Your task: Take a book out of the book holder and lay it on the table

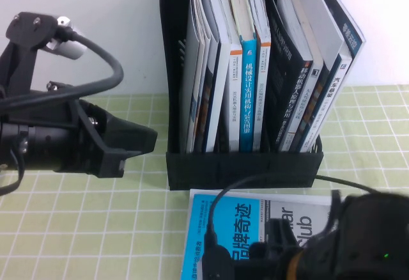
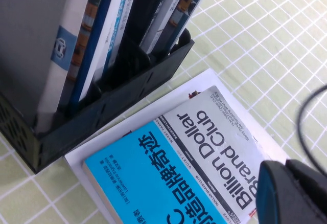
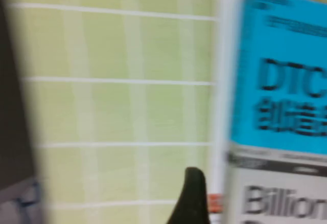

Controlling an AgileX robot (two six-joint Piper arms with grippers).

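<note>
The book (image 1: 233, 222), half cyan and half grey with "Dollar Club" lettering, lies flat on the table (image 1: 83, 229) just in front of the book holder (image 1: 243, 168). It rests on a white sheet (image 1: 255, 195). My right gripper (image 1: 275, 249) is low over the book's near part and hides some of the cover. The right wrist view shows the book (image 3: 286, 65) beside bare cloth. My left gripper (image 1: 144, 140) is shut and empty, held in the air left of the holder. The left wrist view shows the book (image 2: 168, 168), the holder (image 2: 102, 111) and the gripper (image 2: 286, 193).
The holder is full of upright books, among them a blue-spined one (image 1: 247, 94) and dark ones (image 1: 300, 88) on the right. A black cable (image 1: 358, 181) runs from the right arm past the holder's front right corner. A white wall stands behind.
</note>
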